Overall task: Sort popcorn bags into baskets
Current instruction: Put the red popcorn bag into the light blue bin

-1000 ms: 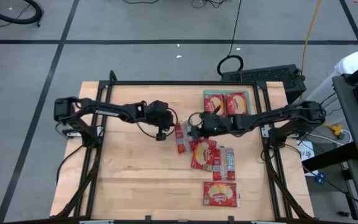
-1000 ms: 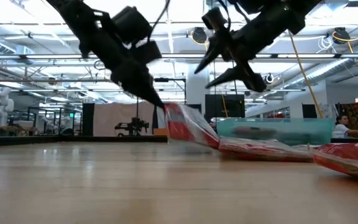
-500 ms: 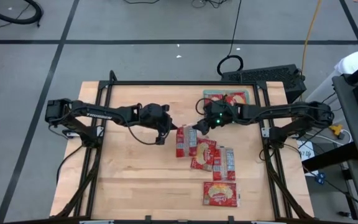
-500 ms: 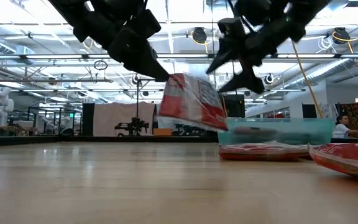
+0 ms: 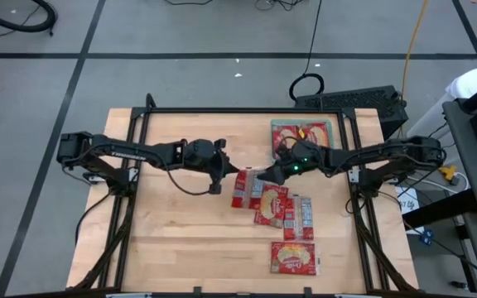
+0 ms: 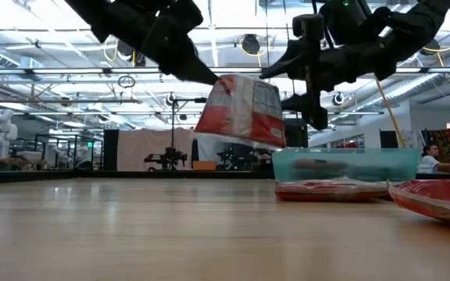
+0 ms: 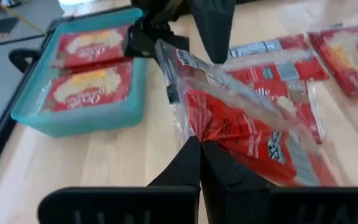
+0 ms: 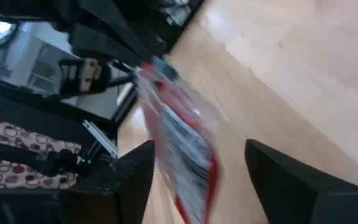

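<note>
A red popcorn bag [image 6: 241, 109] hangs above the table's middle with my left gripper [image 5: 222, 170] shut on it. My right gripper [image 5: 263, 175] stands open just to the bag's right. In its wrist view the bag [image 8: 179, 134] shows ahead of the gap between its fingers, and I see no touch. The teal basket [image 5: 302, 124] at the far right holds two popcorn bags [image 7: 92, 74]. Several more bags [image 5: 281, 207] lie flat on the wood, right of centre. My left gripper pinches the bag's upper left corner [image 6: 216, 83] between its two shut fingers [image 7: 201, 155]. The fingers come slanting down from the table's left. The bag hangs tilted below and beyond them, clear of the table, with its crinkled wrapper spread toward the right gripper.
A single bag [image 5: 293, 257] lies near the table's front edge. A black frame [image 5: 222, 110] borders the table. Bare wood [image 5: 172, 232] spreads over the left and near parts of the table. A person [image 6: 430, 158] shows in the room behind, far right.
My left gripper has risen, still shut. The bag, which leaned with its lower end on the pile, now hangs clear of the table. My right gripper has rolled, so that its open fingers now face the bag.
</note>
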{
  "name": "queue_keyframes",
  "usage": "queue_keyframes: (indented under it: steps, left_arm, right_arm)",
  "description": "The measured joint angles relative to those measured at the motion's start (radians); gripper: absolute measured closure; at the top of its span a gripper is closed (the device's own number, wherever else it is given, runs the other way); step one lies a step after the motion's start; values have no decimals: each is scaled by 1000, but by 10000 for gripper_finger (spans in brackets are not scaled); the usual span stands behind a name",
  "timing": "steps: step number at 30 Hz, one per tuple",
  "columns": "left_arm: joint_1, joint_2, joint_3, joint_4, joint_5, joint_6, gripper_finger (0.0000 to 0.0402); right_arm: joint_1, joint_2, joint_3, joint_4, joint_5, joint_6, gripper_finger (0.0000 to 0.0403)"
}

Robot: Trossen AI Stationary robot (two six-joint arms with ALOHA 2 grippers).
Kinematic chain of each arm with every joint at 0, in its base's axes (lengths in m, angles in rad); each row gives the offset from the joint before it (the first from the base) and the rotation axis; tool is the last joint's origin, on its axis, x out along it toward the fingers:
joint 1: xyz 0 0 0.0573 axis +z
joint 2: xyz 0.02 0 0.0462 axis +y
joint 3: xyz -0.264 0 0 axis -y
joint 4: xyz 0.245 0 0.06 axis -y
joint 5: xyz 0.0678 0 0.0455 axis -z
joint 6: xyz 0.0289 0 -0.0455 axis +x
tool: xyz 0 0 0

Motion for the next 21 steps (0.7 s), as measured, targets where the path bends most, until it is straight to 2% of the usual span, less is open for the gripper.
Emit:
queue_keyframes:
  steps: [4,10,11,16,21]
  left_arm:
    - [0,-6,45,12,-27,-16,401]
    - [22,-5,95,-19,-85,-121,389]
    - [28,-5,107,-35,-85,-151,383]
    - [62,-12,197,-181,-72,-377,352]
    - [91,-15,314,-341,-38,-576,342]
  right_arm:
    - [12,-1,0,38,54,-43,221]
    - [5,-6,-1,169,65,-71,369]
    - [2,-14,-1,173,61,-73,384]
    - [-26,-105,-1,92,48,-87,383]
    - [-46,-257,47,-168,54,-241,395]
